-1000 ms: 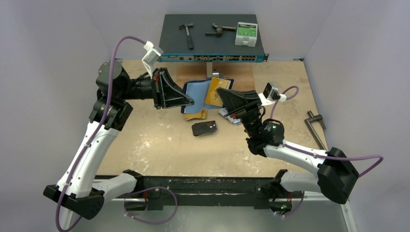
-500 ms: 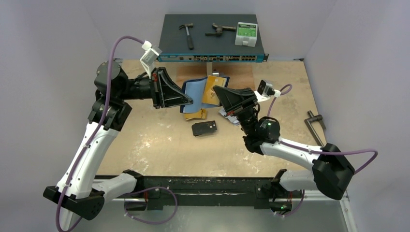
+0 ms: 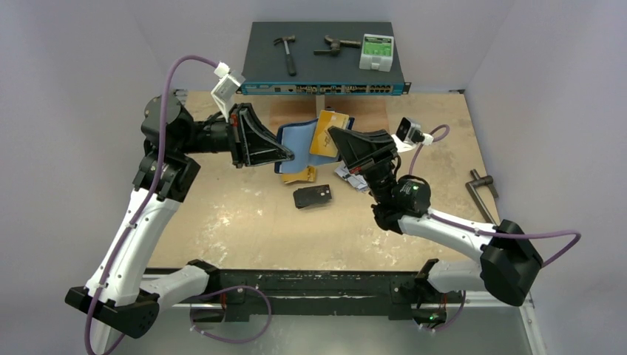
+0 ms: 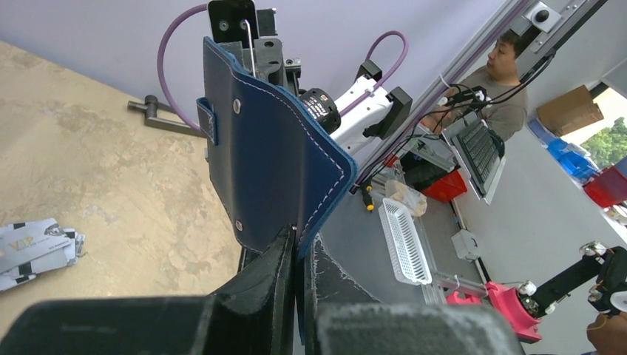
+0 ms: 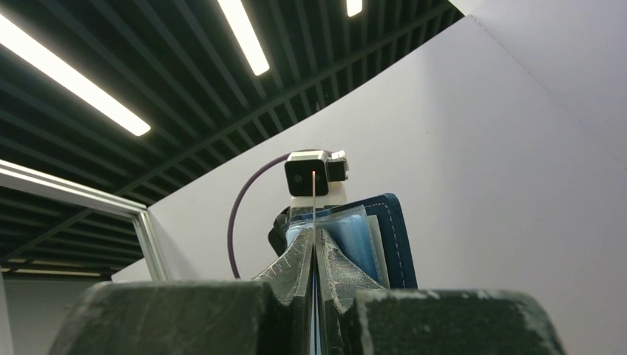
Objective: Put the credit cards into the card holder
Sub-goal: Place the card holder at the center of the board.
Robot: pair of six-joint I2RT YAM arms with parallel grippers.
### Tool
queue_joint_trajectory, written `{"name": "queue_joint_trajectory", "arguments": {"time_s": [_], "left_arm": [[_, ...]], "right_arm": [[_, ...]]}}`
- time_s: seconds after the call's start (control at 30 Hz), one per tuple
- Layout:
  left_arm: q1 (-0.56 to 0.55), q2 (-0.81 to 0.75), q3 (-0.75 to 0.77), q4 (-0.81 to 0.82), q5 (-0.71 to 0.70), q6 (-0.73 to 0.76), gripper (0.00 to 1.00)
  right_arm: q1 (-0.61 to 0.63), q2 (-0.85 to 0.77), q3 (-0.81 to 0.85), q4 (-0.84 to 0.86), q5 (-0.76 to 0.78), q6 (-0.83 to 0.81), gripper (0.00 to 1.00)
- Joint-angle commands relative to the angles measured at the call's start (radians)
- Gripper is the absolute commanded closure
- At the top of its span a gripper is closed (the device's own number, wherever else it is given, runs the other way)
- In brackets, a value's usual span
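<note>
Nearest on the table a small stack of black cards lies flat. Just beyond it a loose gold card shows partly from below the raised card holder. A small heap of silver-grey cards sits to its right. The left gripper is clamped on the holder's left edge, holding it open and upright with its pale blue lining showing. The right gripper pinches a second gold card at that open face. Whether it sits in a pocket I cannot tell.

Only "VIP" is legible, on a silver-grey credit card (slanted lettering).
</note>
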Motion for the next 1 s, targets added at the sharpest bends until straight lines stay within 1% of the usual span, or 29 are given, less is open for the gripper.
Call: {"name": "queue_joint_trajectory", "arguments": {"time_s": [0.0,0.07,0.57,0.97], "left_arm": [[0.003,-0.024,0.010,0.047,0.017,0.003,1.00],[0.004,-0.026,0.010,0.047,0.015,0.002,1.00],[0.011,-0.028,0.021,0.063,0.014,-0.011,1.00],[0.020,-0.015,0.033,0.087,0.015,-0.018,1.00]], "right_arm": [[0.004,0.008,0.057,0.297,-0.007,0.025,1.00],[0.005,0.008,0.060,0.296,-0.033,0.027,1.00],[0.043,0.053,0.079,0.294,-0.070,0.018,1.00],[0.070,0.024,0.012,0.294,-0.073,0.011,1.00]]}}
